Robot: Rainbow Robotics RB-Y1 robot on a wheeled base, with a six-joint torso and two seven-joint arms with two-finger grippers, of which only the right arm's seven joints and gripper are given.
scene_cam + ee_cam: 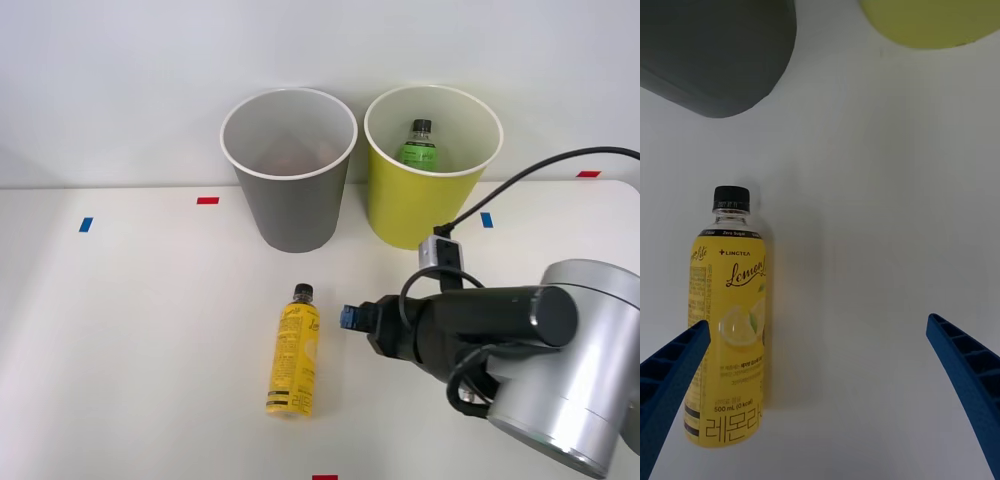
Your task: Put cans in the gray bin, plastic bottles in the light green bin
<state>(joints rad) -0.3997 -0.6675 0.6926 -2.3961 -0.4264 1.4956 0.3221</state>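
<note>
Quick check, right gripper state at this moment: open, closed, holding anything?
Right gripper: open, fingers spread wide, holding nothing; the yellow-label bottle lies on the table by one finger, not gripped.

Black-capped plastic bottle with yellow lemon-printed label (293,361); green-labelled black-capped bottle (420,145) inside white-rimmed lime bucket (420,215); white-rimmed gray bucket (293,215); ribbed blue fingers (670,390).

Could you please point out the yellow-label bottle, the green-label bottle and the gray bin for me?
yellow-label bottle (293,363): front view, on its label.
green-label bottle (420,147): front view, on its shoulder, inside the light green bin.
gray bin (292,205): front view, on its outer wall.
</note>
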